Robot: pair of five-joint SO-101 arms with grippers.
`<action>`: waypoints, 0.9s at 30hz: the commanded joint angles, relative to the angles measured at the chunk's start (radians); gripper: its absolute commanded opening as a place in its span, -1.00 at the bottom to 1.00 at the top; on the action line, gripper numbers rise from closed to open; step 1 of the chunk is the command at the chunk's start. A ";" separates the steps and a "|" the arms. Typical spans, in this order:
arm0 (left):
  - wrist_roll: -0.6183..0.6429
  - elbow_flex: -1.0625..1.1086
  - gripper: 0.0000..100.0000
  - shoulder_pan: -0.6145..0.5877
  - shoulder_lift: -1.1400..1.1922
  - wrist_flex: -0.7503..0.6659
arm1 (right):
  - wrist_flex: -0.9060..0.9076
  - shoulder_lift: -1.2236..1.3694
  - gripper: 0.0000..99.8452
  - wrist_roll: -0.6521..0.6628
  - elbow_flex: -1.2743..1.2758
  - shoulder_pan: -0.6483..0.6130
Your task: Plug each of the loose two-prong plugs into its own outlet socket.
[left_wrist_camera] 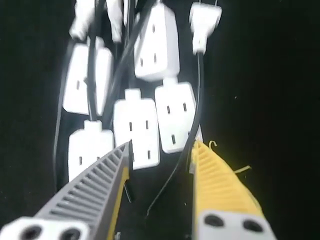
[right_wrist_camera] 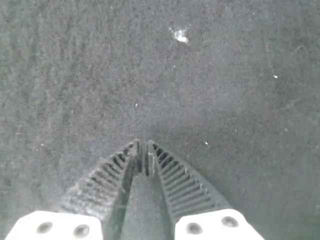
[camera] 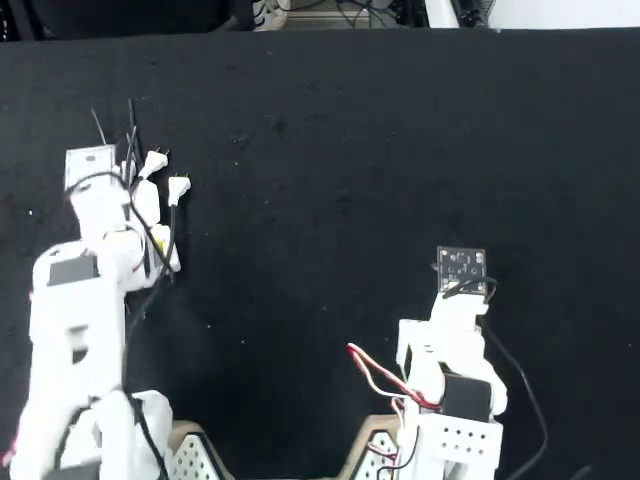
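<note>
1. L claw (left_wrist_camera: 160, 150): open, nothing held. Grey ribbed finger (left_wrist_camera: 100, 180) and yellow finger (left_wrist_camera: 215, 185) are spread and hover over the near edge of the cluster of white plastic outlet blocks (left_wrist_camera: 137, 127).
2. Outlet cluster: five blocks visible in L wrist view, slots facing cam. Thin black cords (left_wrist_camera: 92, 60) run across the blocks.
3. High view: one small white two-prong plug (camera: 155, 160) and a second white plug (camera: 178, 187) lie just beside the cluster, neither in a socket.
4. L wrist view: a loose white plug on a black cord (left_wrist_camera: 204, 22) sits just past the cluster's far end, on the yellow-finger side. Can't tell which of the two it is.
5. R claw (right_wrist_camera: 144, 150): closed, tips touching, empty. It hangs over bare black cloth table cover (right_wrist_camera: 210, 75), well apart from the cluster.
</note>
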 commanded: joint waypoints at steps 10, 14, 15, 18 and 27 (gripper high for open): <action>0.015 -0.323 -0.59 0.051 0.344 0.054 | -0.172 -0.090 -0.97 0.209 -0.002 -0.002; 0.087 -0.352 -0.59 0.051 0.397 0.054 | -0.290 -0.090 -0.97 0.407 -0.033 -0.006; 0.091 -0.351 -0.59 0.050 0.407 0.054 | -0.301 -0.090 -0.97 0.408 -0.061 -0.008; 0.091 -0.357 -0.60 0.030 0.414 0.080 | -0.299 -0.090 -0.97 0.373 -0.191 -0.009; 0.091 -0.450 -0.60 0.028 0.405 0.084 | -0.213 0.064 -0.97 0.295 -0.615 -0.201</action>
